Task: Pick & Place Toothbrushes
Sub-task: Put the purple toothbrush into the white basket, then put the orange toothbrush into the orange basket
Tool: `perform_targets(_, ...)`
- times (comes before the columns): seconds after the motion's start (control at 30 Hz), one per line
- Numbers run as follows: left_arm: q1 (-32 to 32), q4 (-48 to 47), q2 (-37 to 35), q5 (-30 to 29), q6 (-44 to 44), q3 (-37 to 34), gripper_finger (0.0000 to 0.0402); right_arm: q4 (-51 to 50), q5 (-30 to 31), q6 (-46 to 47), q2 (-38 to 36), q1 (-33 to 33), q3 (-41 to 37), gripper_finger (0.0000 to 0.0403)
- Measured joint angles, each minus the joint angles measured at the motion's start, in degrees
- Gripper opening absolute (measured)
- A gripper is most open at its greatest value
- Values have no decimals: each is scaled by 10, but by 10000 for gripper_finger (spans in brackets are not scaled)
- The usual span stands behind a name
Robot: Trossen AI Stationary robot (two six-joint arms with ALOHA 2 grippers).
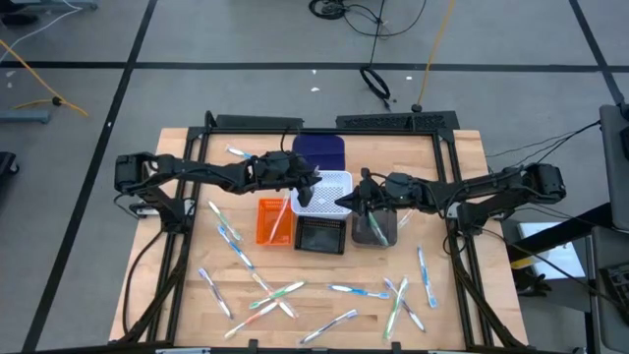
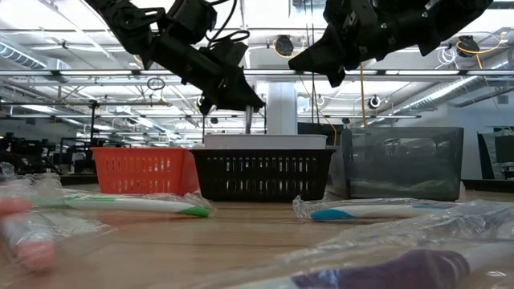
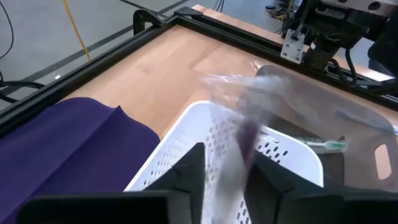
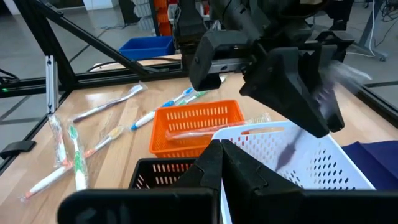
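Observation:
My left gripper hangs over the white bin with its fingers apart. Between them stands a wrapped toothbrush with a purple part, blurred and pointing down into the bin; the right wrist view shows the toothbrush too. My right gripper is shut and holds nothing, at the white bin's right edge, facing the left gripper. Several wrapped toothbrushes lie flat on the table's near half. My left gripper's fingers stand on either side of the wrapped toothbrush's upper part, coming slanting down from the table's left. The toothbrush is blurred, so I cannot tell whether the fingers touch it.
An orange bin with a wrapped toothbrush, a black bin and a grey bin with a green toothbrush stand in a row in front of the white bin. A purple cloth lies behind it. A dark frame rims the table.

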Motion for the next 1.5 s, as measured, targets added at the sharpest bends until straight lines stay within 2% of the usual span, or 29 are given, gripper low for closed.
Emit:
perform_targets(0.27, 0, 3, 0, -12, 9, 0, 132, -4, 0, 0, 0, 0, 0, 0)
perform_targets(0.7, -1, -29, 0, -10, 8, 0, 134, -89, 6, -2, -22, 0, 0, 0)
perform_targets(0.87, -4, -38, 0, -9, 8, 0, 134, -186, 22, -4, -69, 0, 0, 0)
perform_targets(1.07, -10, -38, 0, -8, 8, 0, 134, -337, 96, 31, -142, 9, 0, 0)
perform_targets(1.2, -13, -38, 0, -8, 8, 0, 134, -404, 121, 58, -187, 19, 0, 0)
perform_targets(1.5, -15, -41, 0, 13, 19, 0, 134, -585, 164, 109, -229, 25, 0, 0)
